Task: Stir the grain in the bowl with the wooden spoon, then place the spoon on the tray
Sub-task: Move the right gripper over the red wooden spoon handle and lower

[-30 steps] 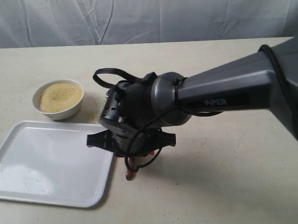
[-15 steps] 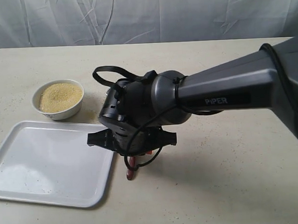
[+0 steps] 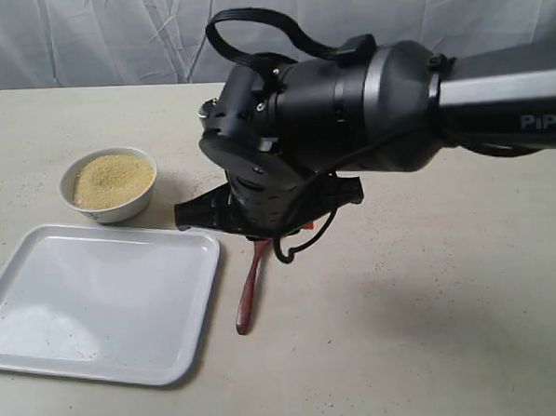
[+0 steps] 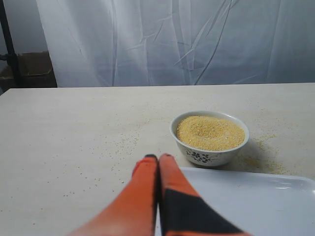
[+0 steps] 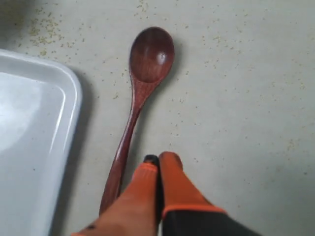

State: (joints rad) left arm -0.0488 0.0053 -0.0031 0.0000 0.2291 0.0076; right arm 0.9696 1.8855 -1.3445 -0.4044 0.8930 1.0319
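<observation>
Exterior, right arm [image 3: 347,102]: your arm hangs over the middle of the bench [image 3: 434,330] and covers one end of the spoon
Exterior, spoon [image 3: 249,291]: it lies flat on the bench just beside the tray's right edge; it is off the tray and nothing holds it
Exterior, tray [image 3: 96,301]: bare and white, on the left of the bench, with the bowl just behind it
Exterior, bowl [image 3: 106,213]: upright, with grain [image 3: 113,177] heaped in it
Left wrist, left tool [image 4: 158,158]: you see both orange fingers pressed together with nothing between them, pointing toward the bowl
Left wrist, bowl: it stands just beside the tray's rim, with small dark marks on its side; the grain reaches nearly to the rim and loose grains lie on the bench around it
Right wrist, right tool [image 5: 158,160]: the fingers are together and grip nothing; they are held well above the spoon and do not touch it
Right wrist, spoon: it lies on the bench with the hollow side up and the head pointing away from the tool; the handle runs between the tray's rim and the fingers, apart from the rim
</observation>
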